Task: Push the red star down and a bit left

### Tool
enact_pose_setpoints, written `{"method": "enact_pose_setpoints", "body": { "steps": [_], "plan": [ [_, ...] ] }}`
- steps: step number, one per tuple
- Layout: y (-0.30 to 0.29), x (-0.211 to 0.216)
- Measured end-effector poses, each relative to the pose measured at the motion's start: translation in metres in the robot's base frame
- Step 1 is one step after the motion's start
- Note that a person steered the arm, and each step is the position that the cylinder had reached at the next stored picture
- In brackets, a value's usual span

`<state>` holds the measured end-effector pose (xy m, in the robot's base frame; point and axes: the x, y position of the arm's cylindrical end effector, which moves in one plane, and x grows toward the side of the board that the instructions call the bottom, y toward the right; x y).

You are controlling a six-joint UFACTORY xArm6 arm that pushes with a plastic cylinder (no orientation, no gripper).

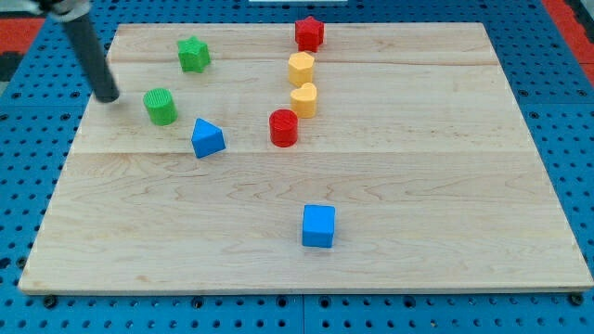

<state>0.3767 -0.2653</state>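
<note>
The red star (309, 32) sits near the top edge of the wooden board (445, 204), a little right of centre. My tip (109, 96) is at the board's left edge, far to the left of the red star and just left of the green cylinder (161, 107). Directly below the red star stand a yellow hexagon (301, 68), a yellow rounded block (303, 99) and a red cylinder (283, 128), in a line running down and slightly left.
A green star (193, 54) lies at the upper left. A blue triangle (206, 138) lies below and right of the green cylinder. A blue cube (318, 226) sits in the lower middle. A blue pegboard (557, 74) surrounds the board.
</note>
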Motion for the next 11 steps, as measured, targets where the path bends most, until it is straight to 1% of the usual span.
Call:
{"method": "enact_pose_setpoints", "body": {
  "steps": [1, 2, 3, 4, 5, 6, 7, 8, 9, 10, 11],
  "plan": [
    [0.033, 0.036],
    [0.094, 0.019],
    [0.092, -0.007],
    [0.152, -0.017],
    [0.175, -0.070],
    [0.204, -0.141],
    [0.230, -0.183],
    [0.256, -0.183],
    [0.338, -0.183],
    [0.392, -0.184],
    [0.423, -0.164]
  ]
}}
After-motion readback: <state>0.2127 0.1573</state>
